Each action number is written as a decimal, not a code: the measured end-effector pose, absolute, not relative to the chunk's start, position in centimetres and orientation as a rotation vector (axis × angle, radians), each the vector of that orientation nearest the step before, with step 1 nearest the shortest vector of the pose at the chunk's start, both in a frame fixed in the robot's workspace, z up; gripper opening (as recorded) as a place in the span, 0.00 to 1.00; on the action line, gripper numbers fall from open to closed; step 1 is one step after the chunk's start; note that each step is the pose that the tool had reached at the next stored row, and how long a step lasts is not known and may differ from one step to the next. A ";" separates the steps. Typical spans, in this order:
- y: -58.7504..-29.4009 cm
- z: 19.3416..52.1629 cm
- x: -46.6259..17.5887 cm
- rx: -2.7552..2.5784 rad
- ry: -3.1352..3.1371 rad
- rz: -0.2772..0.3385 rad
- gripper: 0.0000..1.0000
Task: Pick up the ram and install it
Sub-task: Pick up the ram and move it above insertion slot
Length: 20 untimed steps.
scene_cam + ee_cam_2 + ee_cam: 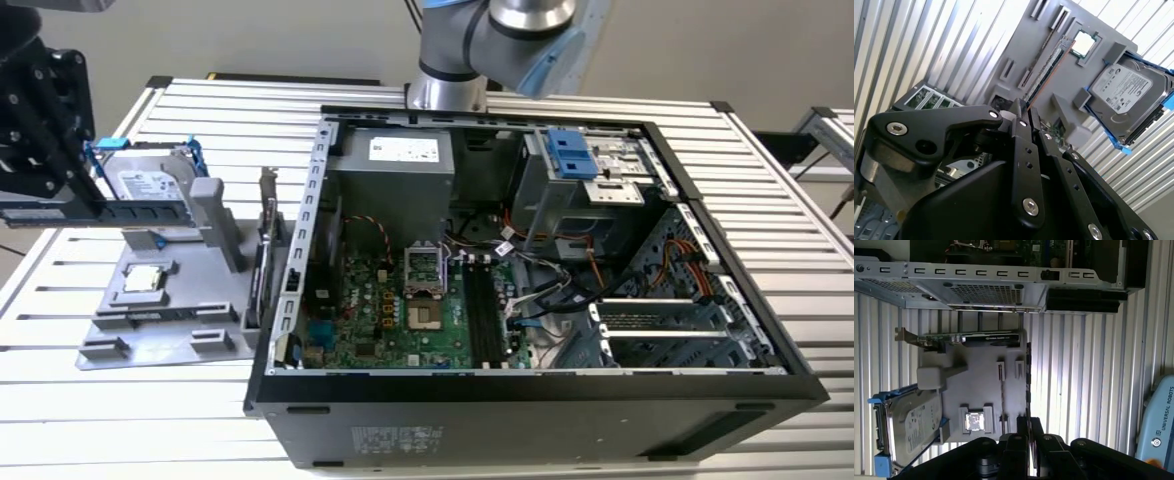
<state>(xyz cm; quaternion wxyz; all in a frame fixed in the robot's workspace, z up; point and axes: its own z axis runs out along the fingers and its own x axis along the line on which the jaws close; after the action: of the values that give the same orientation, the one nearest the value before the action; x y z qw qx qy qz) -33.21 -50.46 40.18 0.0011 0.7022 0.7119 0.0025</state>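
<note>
Fingers (1023, 145) of the gripper (1025, 114) clamp 1 ram (1046, 70), held over the grey tray (174, 312); that tray carries 1 hard drive (140, 185) and 1 processor chip (143, 281). Beside it, 1 open computer case (534, 398) contains 1 motherboard (387, 312).

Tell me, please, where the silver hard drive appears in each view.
Exterior view: hard drive on edge at the far end of the grey holder, exterior view's left.
First wrist view: hard drive, blue-framed, at the edge of the grey holder.
Second wrist view: hard drive likewise.
Shared landmark: processor chip beside it.
</note>
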 end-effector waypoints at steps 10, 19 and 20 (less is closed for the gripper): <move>-50.5 40.2 -31.6 2.205 2.235 0.008 0.00; -50.5 40.2 -30.1 2.205 2.235 0.008 0.00; -50.5 40.2 -29.9 2.205 2.235 0.008 0.00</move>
<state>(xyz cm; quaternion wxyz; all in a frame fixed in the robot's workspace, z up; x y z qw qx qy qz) -29.93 -50.46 40.18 0.0011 0.7023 0.7119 0.0026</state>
